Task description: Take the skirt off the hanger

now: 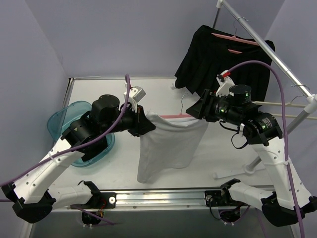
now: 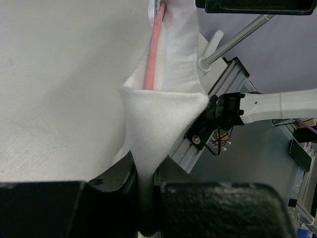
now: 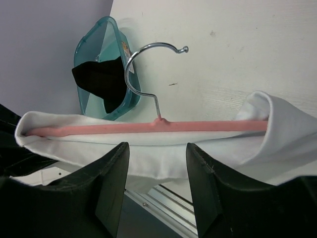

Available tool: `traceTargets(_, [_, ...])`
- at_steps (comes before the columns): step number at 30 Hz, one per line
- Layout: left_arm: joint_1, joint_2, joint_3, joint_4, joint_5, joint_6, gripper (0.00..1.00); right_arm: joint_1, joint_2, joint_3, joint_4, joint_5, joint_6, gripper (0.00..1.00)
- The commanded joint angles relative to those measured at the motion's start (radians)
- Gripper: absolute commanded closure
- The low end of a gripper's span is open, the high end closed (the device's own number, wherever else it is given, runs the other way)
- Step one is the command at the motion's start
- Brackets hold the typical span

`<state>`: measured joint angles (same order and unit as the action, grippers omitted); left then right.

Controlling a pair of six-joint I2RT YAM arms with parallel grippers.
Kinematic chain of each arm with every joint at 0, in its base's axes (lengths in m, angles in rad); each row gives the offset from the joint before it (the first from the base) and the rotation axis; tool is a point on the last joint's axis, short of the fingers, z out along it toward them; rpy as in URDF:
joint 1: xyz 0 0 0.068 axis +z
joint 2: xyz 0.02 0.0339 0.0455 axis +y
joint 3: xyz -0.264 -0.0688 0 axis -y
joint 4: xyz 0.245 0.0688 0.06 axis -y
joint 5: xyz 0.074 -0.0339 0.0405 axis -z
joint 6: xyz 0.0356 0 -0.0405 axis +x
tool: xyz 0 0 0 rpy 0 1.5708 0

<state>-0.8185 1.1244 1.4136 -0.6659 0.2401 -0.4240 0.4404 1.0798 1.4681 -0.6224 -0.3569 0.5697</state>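
Note:
A white skirt (image 1: 168, 144) hangs from a pink hanger (image 1: 173, 116) held in the air over the table, between my two grippers. My left gripper (image 1: 147, 121) is shut on the left corner of the skirt's waistband; the left wrist view shows the cloth (image 2: 158, 119) pinched between the jaws (image 2: 147, 183), with the pink bar (image 2: 153, 54) inside the waistband. My right gripper (image 1: 197, 110) is open at the skirt's right end. In the right wrist view its fingers (image 3: 157, 148) stand apart just below the skirt (image 3: 163, 161) and the hanger (image 3: 198, 125), whose metal hook (image 3: 148, 64) points away.
A teal basin (image 1: 59, 121) at the left holds a black garment (image 3: 101, 79). A black skirt (image 1: 218, 54) hangs on a second pink hanger from the clothes rack rod (image 1: 277, 54) at the back right. The rack's white foot (image 1: 237, 171) lies by my right arm. An aluminium rail (image 1: 163, 197) runs along the near edge.

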Motion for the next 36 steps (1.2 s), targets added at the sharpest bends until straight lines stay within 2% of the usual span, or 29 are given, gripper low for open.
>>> traceTargets(1, [-0.004,-0.026,-0.010,0.117,0.054,-0.050,0.98,0.009,0.043,0.040,0.032,-0.033,-0.056,0.55])
traceTargets(3, [-0.004,-0.034,-0.024,0.131,0.064,-0.048,0.98,0.011,0.058,0.051,0.017,-0.022,-0.076,0.55])
traceTargets(13, [-0.004,-0.063,-0.056,0.160,0.070,-0.076,0.98,0.018,0.012,-0.104,0.124,-0.021,-0.041,0.57])
traceTargets(19, [-0.004,-0.061,-0.051,0.174,0.079,-0.096,0.98,0.031,0.022,-0.167,0.194,-0.042,-0.010,0.62])
traceTargets(22, [-0.004,-0.052,-0.044,0.184,0.084,-0.099,0.98,0.050,0.041,-0.178,0.239,-0.054,0.018,0.65])
traceTargets(25, [-0.004,-0.037,-0.021,0.167,0.079,-0.104,0.98,0.113,0.052,-0.186,0.253,0.016,0.024,0.67])
traceTargets(30, [-0.004,-0.041,-0.038,0.189,0.077,-0.102,0.98,0.170,0.085,-0.161,0.222,0.065,0.042,0.81])
traceTargets(31, [-0.004,-0.041,-0.027,0.178,0.065,-0.098,0.98,0.179,0.081,-0.161,0.214,0.116,0.050,0.94])
traceTargets(32, [-0.004,-0.046,-0.021,0.164,0.058,-0.098,0.98,0.187,0.075,-0.164,0.210,0.139,0.056,1.00])
traceTargets(36, [-0.004,-0.066,-0.005,0.160,0.062,-0.099,0.97,0.199,0.036,-0.196,0.193,0.219,0.113,1.00])
